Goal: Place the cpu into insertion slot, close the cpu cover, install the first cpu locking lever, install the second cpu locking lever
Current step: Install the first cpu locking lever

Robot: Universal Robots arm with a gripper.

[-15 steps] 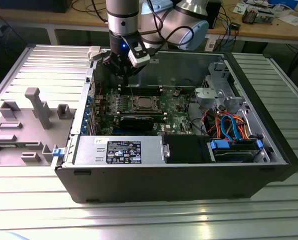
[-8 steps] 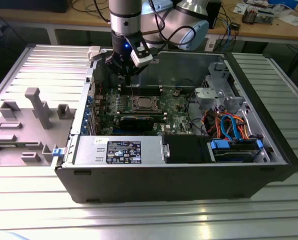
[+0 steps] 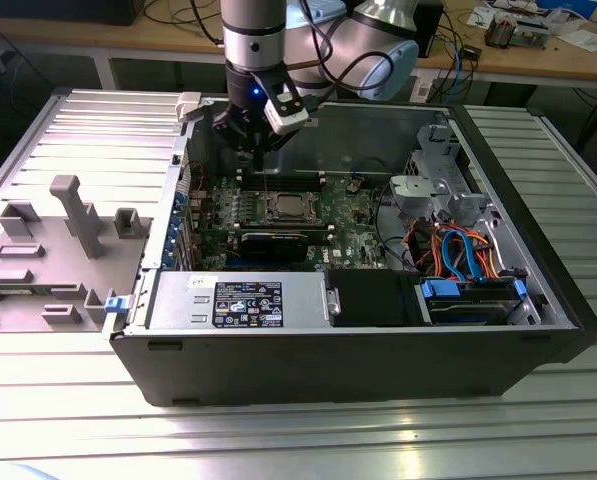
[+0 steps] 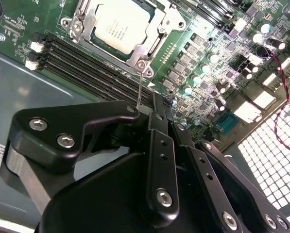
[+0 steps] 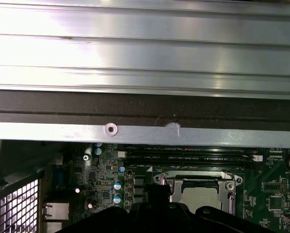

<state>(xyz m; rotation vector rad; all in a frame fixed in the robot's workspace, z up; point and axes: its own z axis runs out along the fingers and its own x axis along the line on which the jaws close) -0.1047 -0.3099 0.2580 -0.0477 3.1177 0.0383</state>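
The cpu [image 4: 118,24] lies flat in the insertion slot [image 3: 283,222], silver top up; it also shows in the first wrist view [image 5: 203,198]. The cpu cover [image 4: 159,26] is down over it, framing the chip. One thin wire locking lever [image 4: 141,87] stands upright from the socket's corner, and its upper end reaches my gripper [image 4: 163,103]. The black fingers are together. Whether they pinch the lever or only touch it cannot be told. In the exterior view my gripper [image 3: 258,152] hangs just behind the socket, above the motherboard.
Black memory slots [image 4: 86,63] run beside the socket. The open case holds a power supply [image 3: 238,300] at the front and a drive cage with coloured cables [image 3: 468,260] on the exterior view's right. A grey fixture [image 3: 58,240] stands outside the case on that view's left.
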